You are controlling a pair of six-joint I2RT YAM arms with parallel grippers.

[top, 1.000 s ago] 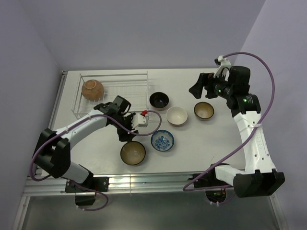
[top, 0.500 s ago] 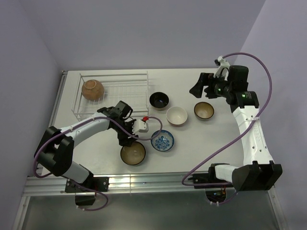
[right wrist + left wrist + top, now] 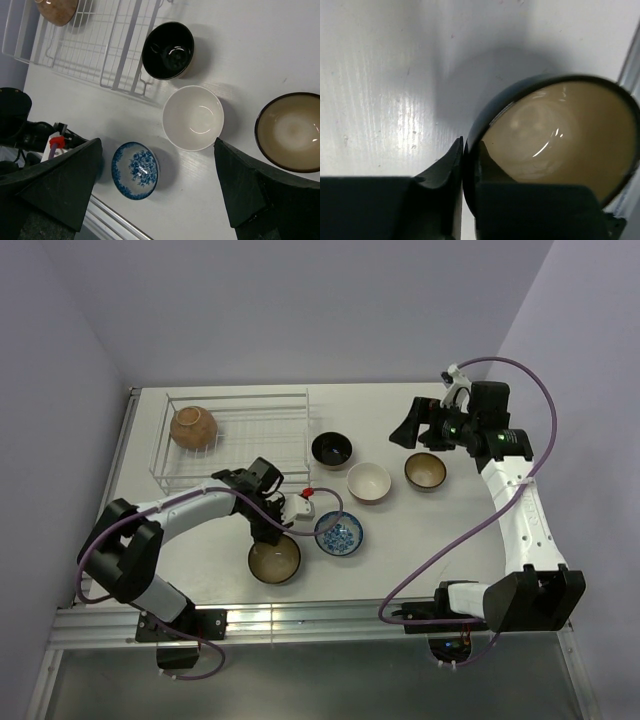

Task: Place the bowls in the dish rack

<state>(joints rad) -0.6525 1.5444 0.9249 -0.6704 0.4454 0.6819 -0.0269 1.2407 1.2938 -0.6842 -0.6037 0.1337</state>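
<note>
A tan-brown bowl (image 3: 275, 561) (image 3: 560, 135) with a dark outside sits near the table's front edge. My left gripper (image 3: 274, 531) (image 3: 469, 150) is shut on its far rim, one finger inside and one outside. Beside it rests the blue-and-white bowl (image 3: 339, 533) (image 3: 135, 170). Further back stand the black bowl (image 3: 332, 450) (image 3: 168, 50), the white bowl (image 3: 369, 482) (image 3: 193, 118) and another tan bowl (image 3: 425, 471) (image 3: 290, 131). The dish rack (image 3: 250, 400) (image 3: 107, 47) at the back left holds one upturned tan bowl (image 3: 193, 427). My right gripper (image 3: 413, 426) (image 3: 157, 145) hangs open, high over the bowls.
A metal rail (image 3: 320, 615) runs along the near table edge, close to the gripped bowl. Purple cables (image 3: 450, 540) loop from both arms. Lilac walls close the back and both sides.
My left gripper has moved toward the front tan bowl, come down on its rim and shut on it. The right arm has only shifted slightly.
</note>
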